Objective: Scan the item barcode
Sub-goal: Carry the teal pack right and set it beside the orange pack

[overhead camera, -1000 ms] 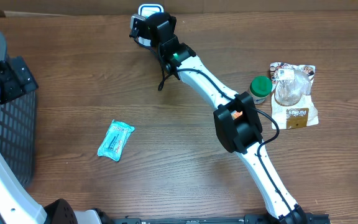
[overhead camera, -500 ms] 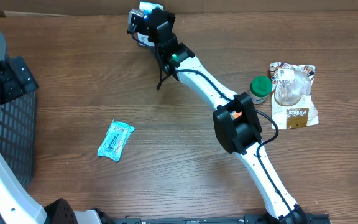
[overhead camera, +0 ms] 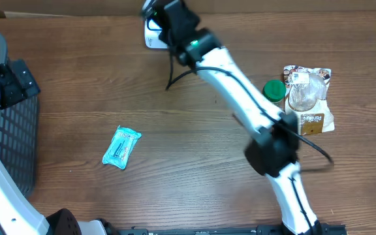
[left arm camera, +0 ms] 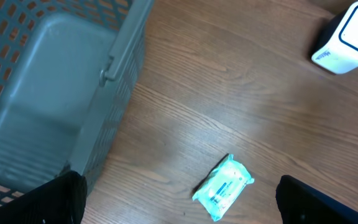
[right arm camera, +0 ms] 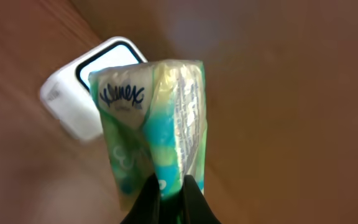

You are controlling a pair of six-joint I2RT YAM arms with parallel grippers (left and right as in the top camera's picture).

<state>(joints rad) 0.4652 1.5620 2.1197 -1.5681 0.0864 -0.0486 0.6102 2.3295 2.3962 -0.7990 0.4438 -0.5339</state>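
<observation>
- Right end effector (right arm camera: 169, 198): its jaws are pinched shut on the lower edge of the tissue pack (right arm camera: 149, 134). Gripping it there leaves the printed faces uncovered, presumably so that a barcode can be shown.
- Tissue pack, the task's item: it is held upright and off the counter (overhead camera: 194, 143), at the top centre of the overhead frame. In the right wrist view it stands in front of the scanner (right arm camera: 73, 99). No barcode is legible on the face that shows.
- Scanner: a white box with a dark-rimmed window, at the far edge of the counter. The right arm is stretched across the counter, apparently lifting the pack away from that window.
- Left end effector (left arm camera: 179, 208): it is spread fully and holds nothing. It hangs over the left of the counter near the basket (left arm camera: 48, 99), probably clear of the scan.
- Second tissue pack (overhead camera: 121, 147): it lies flat in the lower left of the overhead frame, well apart from the scanner, likely awaiting its turn.
- Green-lidded jar (overhead camera: 274, 90) and snack bag (overhead camera: 313, 117): these are grouped at the right of the frame.
</observation>
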